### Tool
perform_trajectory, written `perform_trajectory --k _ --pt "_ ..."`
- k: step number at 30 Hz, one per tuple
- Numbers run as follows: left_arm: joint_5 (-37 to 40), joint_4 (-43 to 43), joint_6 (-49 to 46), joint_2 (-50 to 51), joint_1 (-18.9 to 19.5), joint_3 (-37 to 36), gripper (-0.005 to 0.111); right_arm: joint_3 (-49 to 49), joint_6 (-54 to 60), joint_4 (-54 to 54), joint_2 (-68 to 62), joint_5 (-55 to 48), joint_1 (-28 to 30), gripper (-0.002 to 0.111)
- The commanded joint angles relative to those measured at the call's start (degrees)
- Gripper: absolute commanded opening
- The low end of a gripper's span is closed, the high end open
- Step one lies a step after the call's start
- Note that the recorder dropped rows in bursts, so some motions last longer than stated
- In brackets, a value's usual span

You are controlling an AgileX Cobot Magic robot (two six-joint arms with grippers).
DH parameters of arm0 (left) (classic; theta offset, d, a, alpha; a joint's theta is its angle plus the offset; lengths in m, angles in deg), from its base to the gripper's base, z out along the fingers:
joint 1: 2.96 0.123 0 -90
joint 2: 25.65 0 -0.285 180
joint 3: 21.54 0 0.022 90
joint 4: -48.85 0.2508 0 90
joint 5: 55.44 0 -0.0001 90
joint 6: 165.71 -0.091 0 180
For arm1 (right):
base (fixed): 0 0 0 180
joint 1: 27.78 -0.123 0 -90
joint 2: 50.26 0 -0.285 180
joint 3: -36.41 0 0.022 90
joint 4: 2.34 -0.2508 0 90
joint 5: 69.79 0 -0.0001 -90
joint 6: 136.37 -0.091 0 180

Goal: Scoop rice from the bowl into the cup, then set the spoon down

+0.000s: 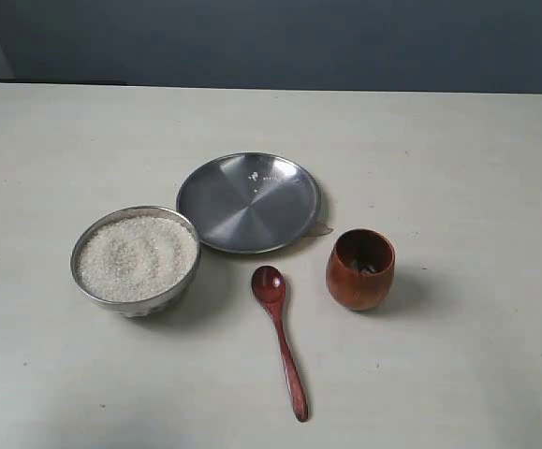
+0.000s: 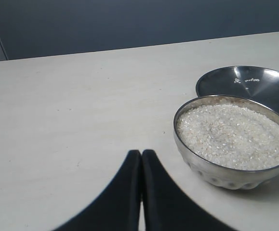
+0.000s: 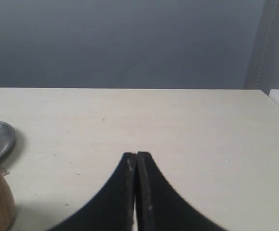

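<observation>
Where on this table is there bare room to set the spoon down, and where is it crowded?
Free: the wide table right of the cup, the strip beyond the plate, the stretch left of the bowl, and the near area between bowl and spoon handle. Crowded: the middle, where bowl, plate, spoon head and cup sit close together.

Exterior view, on the table [image 1: 458, 374]: bowl [image 1: 153, 303] at left, rice [image 1: 137, 257] in it; cup [image 1: 360, 271] at right; spoon [image 1: 280, 341] flat between them, head toward the plate [image 1: 248, 202], which lies behind all three.
</observation>
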Motion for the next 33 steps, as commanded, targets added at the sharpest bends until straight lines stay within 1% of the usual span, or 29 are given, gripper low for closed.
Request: perform_trajectory --k 1,4,8,11,14,18,22,25,27,29,31,33 --pt "-0.8 0.0 0.1 -0.3 -0.2 -0.3 0.000 0.2 0.0 -0.9 0.3 4.2 0.3 0.000" --pt "-0.8 0.0 0.1 -0.3 -0.2 -0.3 0.000 0.2 0.0 -6.2 0.3 13.2 0.3 0.000" --pt "-0.8 0.0 0.1 -0.3 -0.2 -0.3 0.000 0.2 0.0 -19.7 0.3 29.3 0.3 0.000" --pt "-0.8 0.0 0.1 -0.3 -0.2 -0.3 0.000 0.2 0.0 -26.6 0.3 39.4 0.3 0.000" --pt "-0.8 0.0 0.1 -0.3 -0.2 -0.3 0.000 0.2 0.0 -28.5 0.3 47.3 0.3 0.000" --pt "-0.8 0.0 0.1 -0.3 -0.2 -0.3 0.000 0.2 0.0 -28.9 0.3 54.2 0.3 0.000" --pt "-0.8 0.0 0.1 -0.3 -0.2 -0.3 0.000 0.2 0.0 -23.8 0.3 52.5 0.3 0.000" --pt "-0.8 0.0 0.1 -0.3 -0.2 -0.3 0.000 0.2 -0.9 -14.2 0.3 50.9 0.3 0.000" --pt "-0.8 0.0 0.1 -0.3 -0.2 -0.3 0.000 -0.3 -6.7 -5.5 0.3 45.4 0.3 0.000" --pt "-0.8 0.0 0.1 -0.3 -0.2 -0.3 0.000 -2.9 -14.5 1.2 0.3 37.1 0.3 0.000" --pt "-0.8 0.0 0.1 -0.3 -0.2 -0.3 0.000 -5.6 -19.7 5.3 0.3 30.5 0.3 0.000" --pt "-0.8 0.0 0.1 -0.3 -0.2 -0.3 0.000 -8.4 -21.1 6.2 0.0 26.3 0.3 0.000"
